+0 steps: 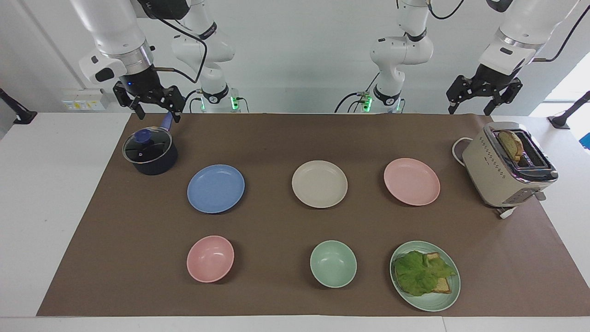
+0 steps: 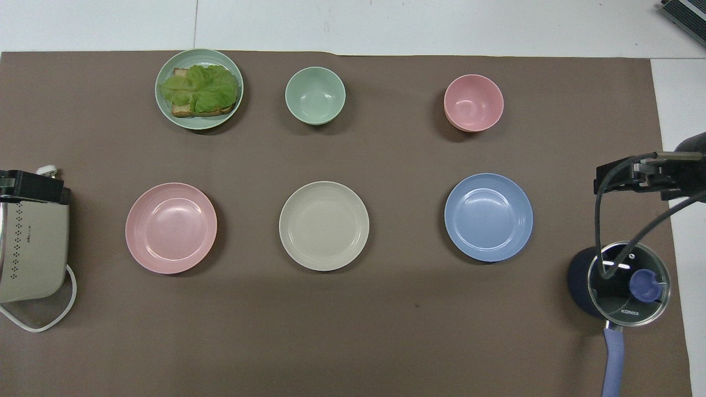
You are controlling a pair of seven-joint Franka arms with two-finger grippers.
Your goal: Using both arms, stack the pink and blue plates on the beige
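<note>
Nearest the camera sit the pink bowl [image 1: 210,258], green bowl [image 1: 333,263] and lettuce-toast plate [image 1: 425,275] along the tabletop's front edge. Mid-tabletop, going across: blue plate [image 1: 215,188], beige plate [image 1: 319,184], pink plate [image 1: 411,181], all lying flat and apart, nothing stacked yet. Right tool [image 1: 154,105] hangs spread over the saucepan [image 1: 150,151] at one end, left tool [image 1: 477,97] spread near the toaster [image 1: 508,167]. So it's the very start, I reckon; next each arm has to drop to its plate's rim.

White wall [image 1: 299,46], brown-covered white table [image 1: 55,207].
</note>
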